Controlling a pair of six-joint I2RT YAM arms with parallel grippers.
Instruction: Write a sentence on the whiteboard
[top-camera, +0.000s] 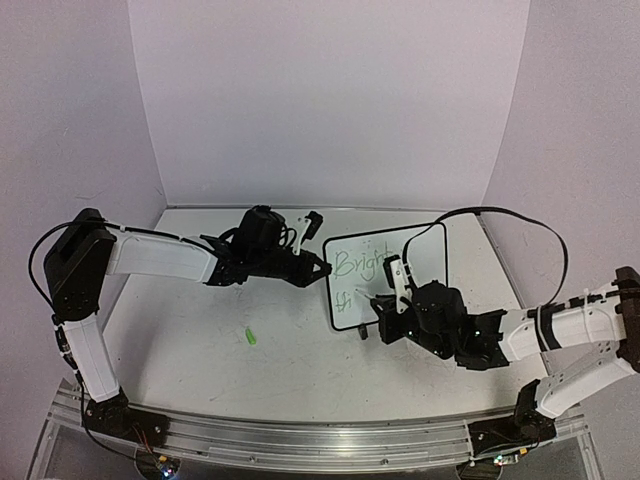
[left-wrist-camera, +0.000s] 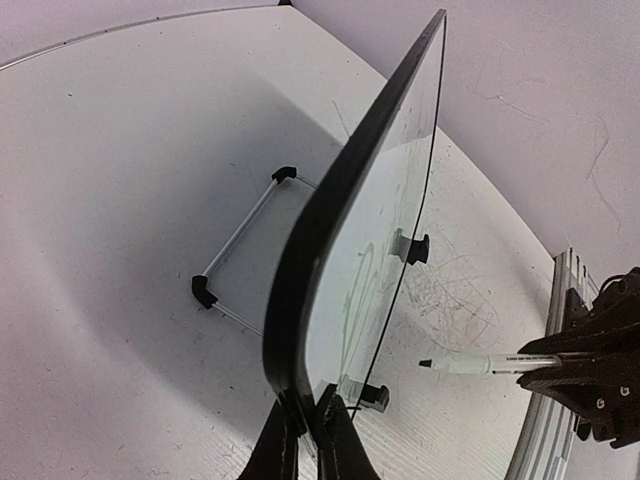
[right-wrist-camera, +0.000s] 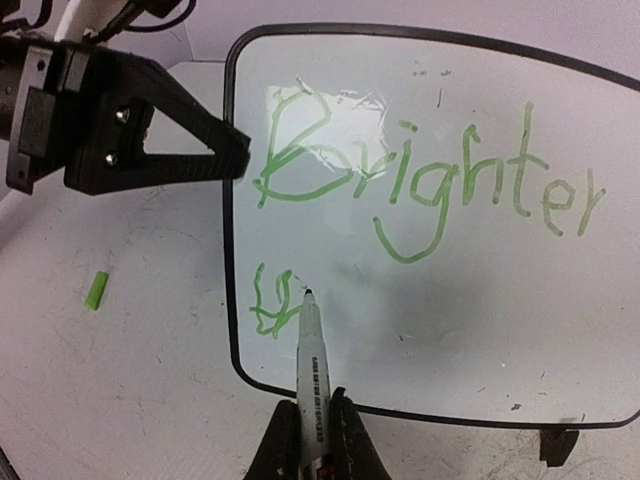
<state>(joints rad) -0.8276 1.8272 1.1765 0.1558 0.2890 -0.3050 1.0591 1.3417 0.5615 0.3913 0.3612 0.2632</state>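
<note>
The whiteboard stands tilted upright at the middle right of the table. My left gripper is shut on its left edge; its fingertips pinch the black frame. The green sentence reads "Brighter", and a short scrawl begins a second line below it. My right gripper is shut on a white marker. The marker's tip is held a little off the board just right of the scrawl. In the top view the right gripper is in front of the board's lower part.
A small green marker cap lies on the table left of the board. The board's wire stand sticks out behind it. Grey scratch scribbles mark the tabletop. An aluminium rail runs along the near edge. Walls close in the table.
</note>
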